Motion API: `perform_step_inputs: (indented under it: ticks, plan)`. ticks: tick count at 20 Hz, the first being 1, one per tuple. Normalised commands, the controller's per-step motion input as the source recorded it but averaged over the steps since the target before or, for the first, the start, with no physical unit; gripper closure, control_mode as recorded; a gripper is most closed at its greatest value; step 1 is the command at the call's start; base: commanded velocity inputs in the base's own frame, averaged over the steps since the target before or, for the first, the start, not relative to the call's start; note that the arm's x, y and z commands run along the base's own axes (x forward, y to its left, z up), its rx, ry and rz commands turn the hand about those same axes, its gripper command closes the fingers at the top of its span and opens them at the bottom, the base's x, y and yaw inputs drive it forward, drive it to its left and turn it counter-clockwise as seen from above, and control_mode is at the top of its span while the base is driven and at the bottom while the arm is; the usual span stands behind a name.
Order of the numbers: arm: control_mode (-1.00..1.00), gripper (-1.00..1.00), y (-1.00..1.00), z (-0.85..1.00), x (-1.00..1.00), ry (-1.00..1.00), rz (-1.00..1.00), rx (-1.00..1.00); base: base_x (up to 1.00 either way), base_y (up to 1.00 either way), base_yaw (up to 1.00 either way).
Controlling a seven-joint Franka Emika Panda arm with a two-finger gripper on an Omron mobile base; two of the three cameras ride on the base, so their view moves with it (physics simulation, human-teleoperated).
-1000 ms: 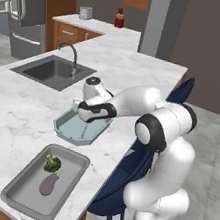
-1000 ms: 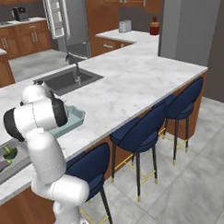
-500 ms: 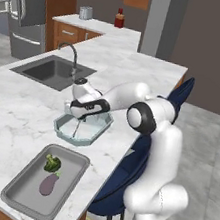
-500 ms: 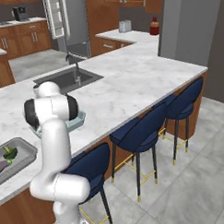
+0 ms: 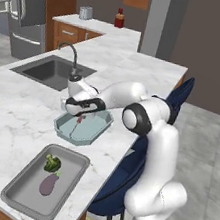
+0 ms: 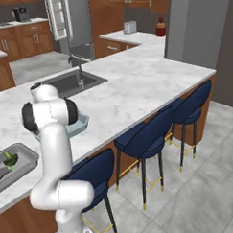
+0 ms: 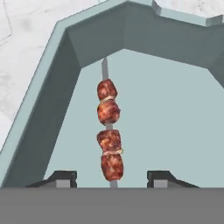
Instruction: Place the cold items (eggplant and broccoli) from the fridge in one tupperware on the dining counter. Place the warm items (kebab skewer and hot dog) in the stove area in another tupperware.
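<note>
A kebab skewer (image 7: pixel 109 135) with dark red meat chunks lies along the floor of a pale teal tupperware (image 7: pixel 57 109) on the marble dining counter. My gripper (image 7: pixel 111 178) hangs just over it, open, its fingertips (image 7: pixel 63 177) wide apart on either side of the skewer's near end. From the left base view the gripper (image 5: pixel 80 108) sits above the tupperware (image 5: pixel 96 130) with the skewer (image 5: pixel 80 119) beneath. Nearer the counter's front, a grey tupperware tray (image 5: pixel 25 204) holds the broccoli (image 5: pixel 52 163) and the purple eggplant (image 5: pixel 48 184).
A sink (image 5: pixel 53 69) with a faucet (image 5: pixel 70 55) lies just behind the teal tupperware. Blue bar stools (image 6: pixel 185 110) line the counter's outer edge. A fridge (image 5: pixel 22 11) stands far left; a toaster (image 5: pixel 85 12) and red bottle (image 5: pixel 119 20) sit on the back counter.
The arm has swung left and stretched out, bringing the gripper from over the tupperware's middle to over its left side. The tray and tupperware have not moved.
</note>
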Motion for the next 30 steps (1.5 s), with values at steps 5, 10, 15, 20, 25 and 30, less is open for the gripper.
perform_step_inputs:
  ticks: [5, 10, 15, 20, 25, 30]
  plan:
    - [-1.0, -1.0, -0.15, 0.28, -0.26, -0.2, 0.0, 0.11, 0.0, 0.0, 0.0]
    - [-1.0, -1.0, -0.27, 1.0, -0.82, -0.29, 0.0, 0.11, 0.0, 0.0, 0.0]
    - [-1.0, -1.0, -0.75, 1.0, -0.98, -0.02, -0.01, 0.18, 0.0, 0.0, 0.0]
    - [-1.0, -1.0, -1.0, 1.0, -1.0, 0.05, -0.06, 0.33, 0.0, 0.0, 0.0]
    - [-1.0, -1.0, -0.94, 0.64, -1.0, 0.04, -0.11, 0.16, 0.0, 0.0, 0.0]
    - [-1.0, -1.0, -0.55, 0.04, -1.0, 0.1, -0.13, 0.01, 0.0, 0.0, 0.0]
